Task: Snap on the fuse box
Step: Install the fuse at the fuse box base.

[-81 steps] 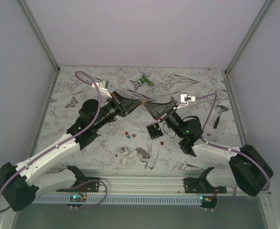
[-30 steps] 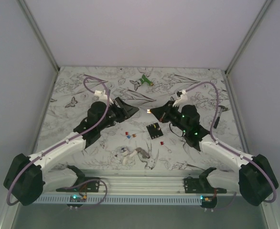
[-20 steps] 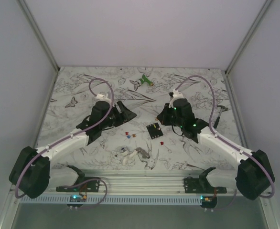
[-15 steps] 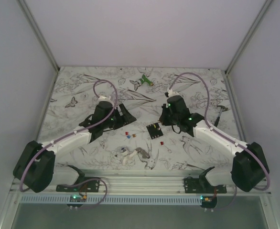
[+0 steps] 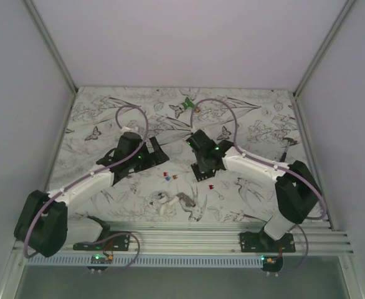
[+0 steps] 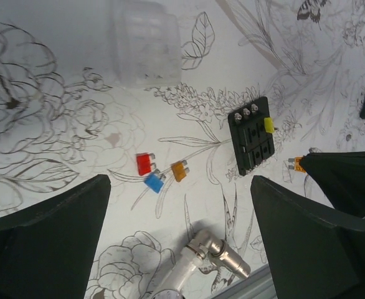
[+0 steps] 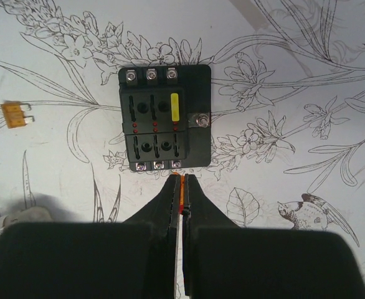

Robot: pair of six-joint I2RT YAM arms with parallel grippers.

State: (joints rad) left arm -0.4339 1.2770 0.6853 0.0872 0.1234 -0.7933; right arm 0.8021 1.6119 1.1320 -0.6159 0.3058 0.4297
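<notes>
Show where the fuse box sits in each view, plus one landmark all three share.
Top external: fuse box near the picture's centre.
Left wrist: fuse box right of centre.
Right wrist: fuse box upper centre, just beyond the right gripper.
Shared landmark: the loose orange fuse, left of the box in all three.

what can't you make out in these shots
- Right wrist: the orange sliver pinched in the right gripper; its fingers hide all but an edge.
- Top external: the fuse box slots are too small, and the right gripper covers part.
- Left wrist: the clear plastic piece is blurred; the metal part is cut off by the bottom edge.
</notes>
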